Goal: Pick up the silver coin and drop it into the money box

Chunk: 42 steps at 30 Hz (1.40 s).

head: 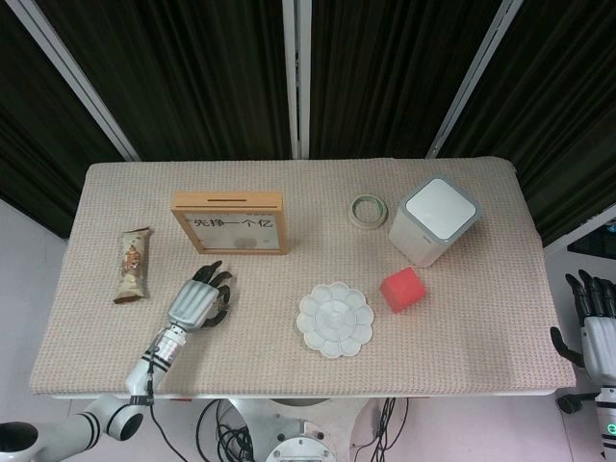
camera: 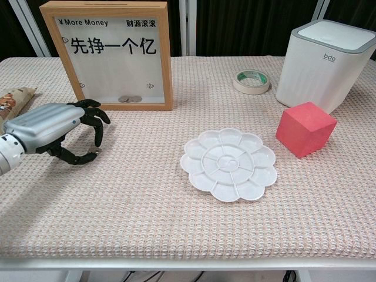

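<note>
The silver coin cannot be made out for certain: a pale speck point(camera: 94, 151) sits where the thumb and a finger of the left hand point(camera: 56, 129) nearly meet, too small to identify. That hand lies low over the tabletop point(camera: 147, 200), palm down, dark fingers point(camera: 97, 120) curled in and pointing toward the money box point(camera: 111, 64) just beyond them; whether they pinch anything cannot be told. Its forearm reaches in from the near left edge. The right hand point(head: 595, 322) hangs off the tabletop's right side in the head view, fingers straight, slightly apart and holding nothing. One money box stands upright, two coins point(camera: 129, 99) resting at the bottom behind its pane. Elsewhere: one white flower-shaped palette point(camera: 228, 164), one red cube point(camera: 305, 128), one tape roll point(camera: 251, 81), one white bin point(camera: 326, 61) and one snack bar point(camera: 13, 100) at far left.
</note>
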Motion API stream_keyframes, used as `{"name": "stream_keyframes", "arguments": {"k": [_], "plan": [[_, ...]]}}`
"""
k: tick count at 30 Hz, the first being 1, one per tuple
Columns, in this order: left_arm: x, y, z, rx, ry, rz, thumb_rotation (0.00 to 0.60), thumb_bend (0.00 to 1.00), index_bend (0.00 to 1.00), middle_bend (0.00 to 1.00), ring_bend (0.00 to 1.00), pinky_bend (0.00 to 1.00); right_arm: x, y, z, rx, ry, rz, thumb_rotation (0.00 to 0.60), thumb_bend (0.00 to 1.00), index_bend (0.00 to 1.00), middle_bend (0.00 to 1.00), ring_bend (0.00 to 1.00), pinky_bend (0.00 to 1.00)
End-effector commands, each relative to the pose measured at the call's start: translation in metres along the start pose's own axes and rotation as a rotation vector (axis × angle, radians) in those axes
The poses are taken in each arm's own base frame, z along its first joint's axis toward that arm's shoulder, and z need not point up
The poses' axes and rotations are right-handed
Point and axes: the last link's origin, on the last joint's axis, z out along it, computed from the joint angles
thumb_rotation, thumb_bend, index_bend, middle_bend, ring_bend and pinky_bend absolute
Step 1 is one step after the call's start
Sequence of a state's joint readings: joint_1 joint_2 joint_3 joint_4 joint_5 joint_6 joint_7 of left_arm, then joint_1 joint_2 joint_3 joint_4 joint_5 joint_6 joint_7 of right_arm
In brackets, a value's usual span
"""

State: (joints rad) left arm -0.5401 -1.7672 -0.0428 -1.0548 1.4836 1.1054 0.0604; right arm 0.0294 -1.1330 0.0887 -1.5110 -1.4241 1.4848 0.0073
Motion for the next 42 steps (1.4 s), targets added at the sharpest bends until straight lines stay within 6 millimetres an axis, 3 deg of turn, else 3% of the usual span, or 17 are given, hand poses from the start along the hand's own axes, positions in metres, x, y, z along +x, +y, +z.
{"name": "stream_keyframes", "arguments": {"k": [1, 42], "plan": [[0.0005, 0.0000, 0.0005, 0.000, 0.010, 0.011, 0.600, 0.28, 0.52, 0.20, 0.03, 0.15, -0.0001, 0.0000, 0.0001, 0.000, -0.002, 0.001, 0.600, 0.30, 0.00, 0.00, 0.00, 0.00], [0.0038, -0.0026, 0.0053, 0.018, 0.012, 0.006, 0.600, 0.40, 0.60, 0.23, 0.04, 0.15, -0.0026, 0.0006, 0.0020, -0.013, -0.028, -0.002, 0.600, 0.30, 0.00, 0.00, 0.00, 0.00]]}}
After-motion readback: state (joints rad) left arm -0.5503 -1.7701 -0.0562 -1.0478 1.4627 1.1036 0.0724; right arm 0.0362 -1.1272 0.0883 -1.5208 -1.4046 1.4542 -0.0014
